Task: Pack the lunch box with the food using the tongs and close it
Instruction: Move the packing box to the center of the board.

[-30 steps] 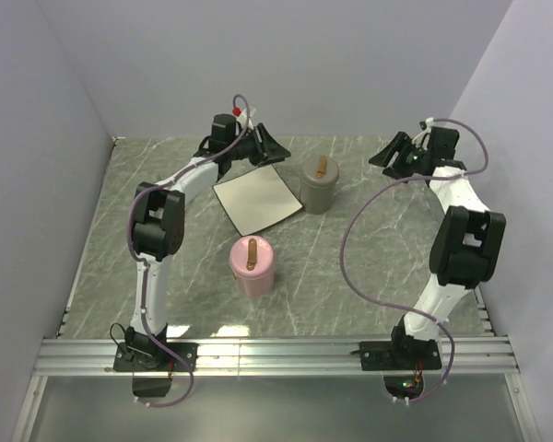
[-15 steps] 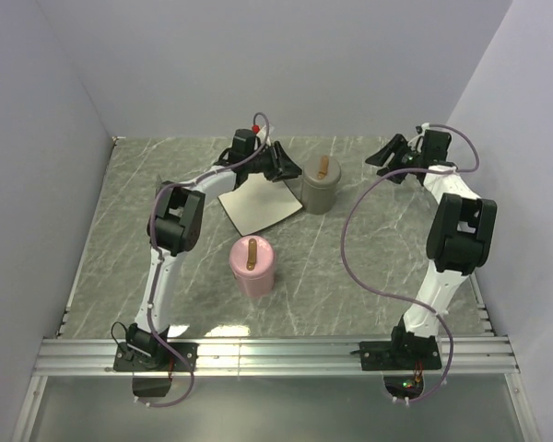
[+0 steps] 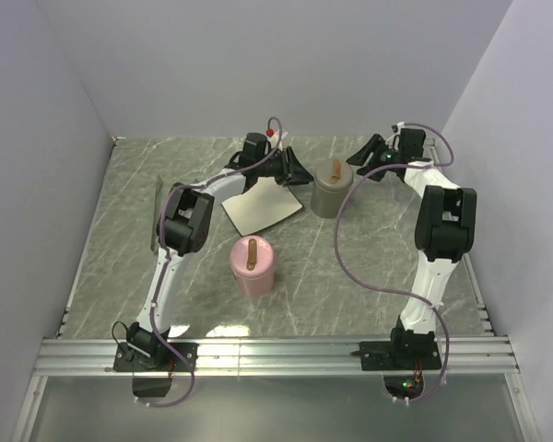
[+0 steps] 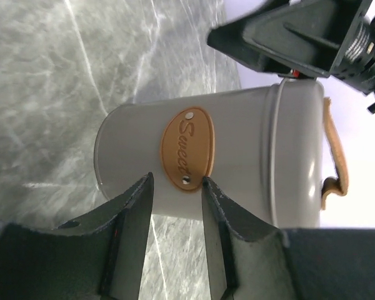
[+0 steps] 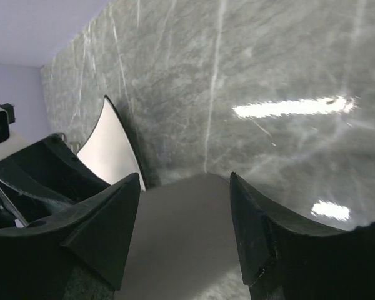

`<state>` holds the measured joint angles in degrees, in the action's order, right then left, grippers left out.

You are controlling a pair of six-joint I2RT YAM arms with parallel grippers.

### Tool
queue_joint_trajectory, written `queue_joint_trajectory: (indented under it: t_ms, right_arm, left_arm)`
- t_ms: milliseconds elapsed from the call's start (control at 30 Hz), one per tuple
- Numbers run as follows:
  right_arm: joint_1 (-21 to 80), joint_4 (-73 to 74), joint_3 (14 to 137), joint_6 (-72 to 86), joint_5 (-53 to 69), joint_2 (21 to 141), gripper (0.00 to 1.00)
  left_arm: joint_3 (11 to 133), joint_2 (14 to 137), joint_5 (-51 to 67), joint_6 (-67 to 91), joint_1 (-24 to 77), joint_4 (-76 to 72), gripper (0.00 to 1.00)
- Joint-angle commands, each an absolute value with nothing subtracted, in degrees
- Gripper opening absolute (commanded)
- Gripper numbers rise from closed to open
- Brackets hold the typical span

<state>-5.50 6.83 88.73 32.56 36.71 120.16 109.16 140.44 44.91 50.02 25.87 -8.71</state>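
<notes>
Position: grey canister [image 4: 237,156] just beyond left gripper [image 4: 176,181] tips, jaws part open; right gripper [image 5: 184,177] open wide nr it; plate [image 5: 109,149] partly hidden

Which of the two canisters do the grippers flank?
The grey canister, at the far side, sits between the left gripper and the right gripper; the pink canister stands apart, unattended.

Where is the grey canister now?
In the top view, the grey canister stands at the table's far side, just right of the white plate and beyond the pink canister.
</notes>
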Motion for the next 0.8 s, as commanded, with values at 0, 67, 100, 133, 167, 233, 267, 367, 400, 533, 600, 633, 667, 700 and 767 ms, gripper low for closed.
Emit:
queue_joint_trajectory:
  t_ms: [0, 67, 100, 133, 167, 233, 267, 367, 400, 533, 600, 633, 667, 700, 767]
  right_arm:
    - [-3.5, 5.1, 92.5, 32.2, 37.2, 121.6, 0.66]
    - [-2.6, 4.8, 92.5, 31.6, 37.4, 122.3, 0.66]
    - [-2.2, 4.9, 92.5, 31.5, 38.0, 122.4, 0.66]
    - [-1.8, 5.1, 92.4, 31.3, 38.6, 122.6, 0.65]
    - [-1.1, 5.3, 91.8, 30.9, 38.9, 122.6, 0.65]
    - [-0.5, 5.8, 90.6, 30.5, 40.6, 122.3, 0.64]
    - [-0.3, 5.7, 88.8, 30.2, 41.2, 121.8, 0.63]
    - [1.7, 3.9, 84.8, 30.5, 45.1, 120.5, 0.62]
    - [1.8, 4.3, 84.2, 30.7, 45.3, 120.3, 0.62]
    - [1.8, 2.4, 79.6, 33.7, 46.8, 118.0, 0.62]
    - [1.9, 0.2, 75.5, 36.8, 46.8, 115.8, 0.63]
    - [2.0, 0.1, 74.2, 37.9, 46.8, 115.1, 0.63]
    - [2.2, -1.3, 71.9, 40.0, 46.9, 113.7, 0.63]
    - [2.5, -1.9, 70.9, 40.8, 46.8, 113.0, 0.63]
    - [3.1, -2.8, 67.9, 42.3, 46.4, 110.8, 0.64]
  left_arm:
    - [112.5, 141.4, 47.1, 48.0, 27.8, -9.6, 0.43]
    - [112.2, 141.7, 47.5, 48.3, 27.9, -9.8, 0.43]
    - [111.8, 141.6, 47.7, 48.4, 27.9, -10.2, 0.43]
    - [111.6, 141.6, 47.9, 48.3, 27.9, -10.2, 0.43]
    - [111.4, 141.5, 48.3, 48.3, 27.9, -10.1, 0.43]
    - [110.4, 141.2, 48.7, 48.3, 27.9, -10.5, 0.42]
    - [110.1, 140.7, 48.9, 48.3, 27.9, -10.5, 0.42]
    - [109.1, 139.6, 49.0, 47.6, 27.9, -10.5, 0.42]
    - [108.9, 139.3, 48.9, 47.4, 27.9, -10.0, 0.42]
    - [107.1, 137.0, 48.3, 46.3, 27.5, -8.6, 0.42]
    - [104.8, 135.0, 47.6, 46.2, 26.4, -9.0, 0.43]
    - [103.8, 134.3, 47.1, 46.7, 25.8, -9.6, 0.44]
    - [102.9, 132.9, 46.9, 47.0, 24.4, -10.9, 0.44]
    - [101.6, 132.2, 47.0, 47.7, 23.7, -11.6, 0.44]
    - [100.3, 130.0, 48.1, 48.8, 21.8, -14.0, 0.45]
